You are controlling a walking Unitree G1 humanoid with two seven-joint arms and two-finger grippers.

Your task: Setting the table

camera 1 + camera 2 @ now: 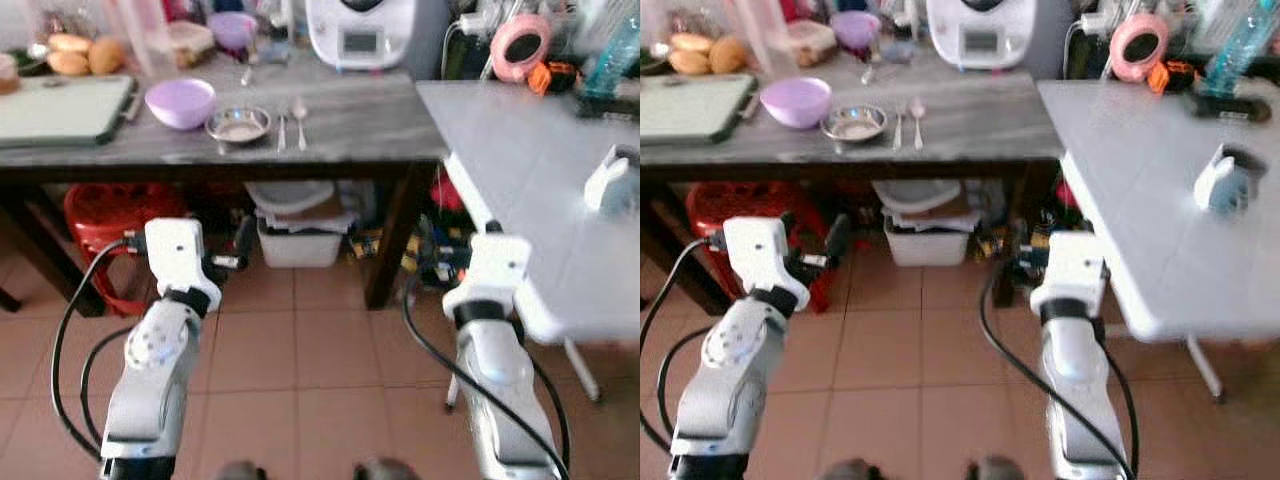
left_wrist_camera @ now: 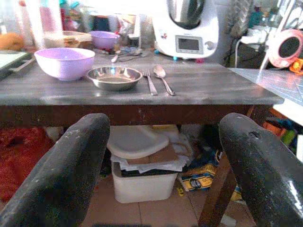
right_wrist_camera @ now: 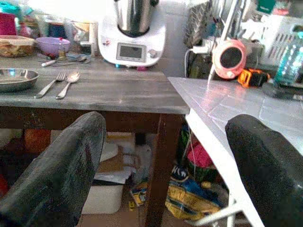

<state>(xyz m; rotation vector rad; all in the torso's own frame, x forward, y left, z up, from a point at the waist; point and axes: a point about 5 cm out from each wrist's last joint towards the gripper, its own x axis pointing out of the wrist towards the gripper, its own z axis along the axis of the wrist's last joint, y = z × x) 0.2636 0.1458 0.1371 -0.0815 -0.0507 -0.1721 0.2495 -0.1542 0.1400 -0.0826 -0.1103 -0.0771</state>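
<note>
On the grey-topped wooden table (image 1: 360, 125) a purple bowl (image 1: 180, 102), a small steel dish (image 1: 238, 124), a fork (image 1: 281, 132) and a spoon (image 1: 299, 120) lie side by side near the front edge. A second purple bowl (image 2: 104, 38) stands further back. My left gripper (image 2: 161, 187) is open and empty. It is held above table height in front of the dish, its black fingers (image 1: 243, 238) well short of the table. My right gripper (image 3: 161, 182) is also open and empty, above table height by the table's right end and the corner of the white table (image 1: 530, 150).
A white kitchen machine (image 1: 360, 30) stands at the back of the grey table, with a green board (image 1: 60, 108) and bread rolls (image 1: 70, 55) to the left. Under the table are a red stool (image 1: 110, 215) and a white box (image 1: 298, 240). A white cup (image 1: 608, 180) sits on the white table.
</note>
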